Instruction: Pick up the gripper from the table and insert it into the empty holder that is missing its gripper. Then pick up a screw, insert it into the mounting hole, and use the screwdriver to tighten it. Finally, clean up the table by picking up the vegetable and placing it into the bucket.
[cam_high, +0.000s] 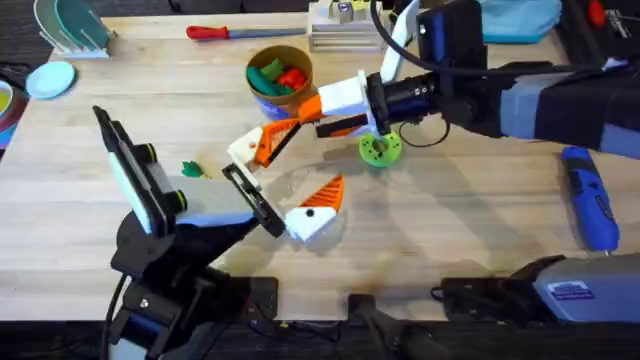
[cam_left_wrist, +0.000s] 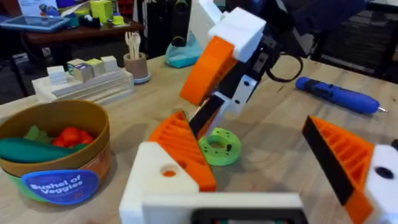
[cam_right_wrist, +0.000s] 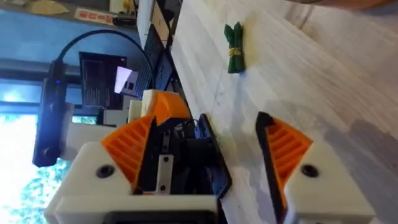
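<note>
My left gripper (cam_high: 284, 180) (cam_left_wrist: 247, 132) hangs wide open over the table's middle with nothing between its fingers. My right gripper (cam_high: 306, 118) (cam_right_wrist: 205, 121) reaches in from the right, open, tilted down toward the left gripper. Nothing sits between its fingers. The orange gripper block is hidden. The red-handled screwdriver (cam_high: 225, 32) lies at the back. The green vegetable (cam_high: 190, 170) (cam_right_wrist: 235, 40) lies left of centre. The bucket (cam_high: 262, 98) (cam_left_wrist: 93, 134) stands behind, holding toy veggies.
A green disc with a hole (cam_high: 380, 148) (cam_left_wrist: 217, 147) lies under the right arm. A blue power screwdriver (cam_high: 590, 195) (cam_left_wrist: 339, 94) lies at the right. A stepped block stand (cam_high: 345, 30) and a blue dish (cam_high: 50, 78) sit at the back.
</note>
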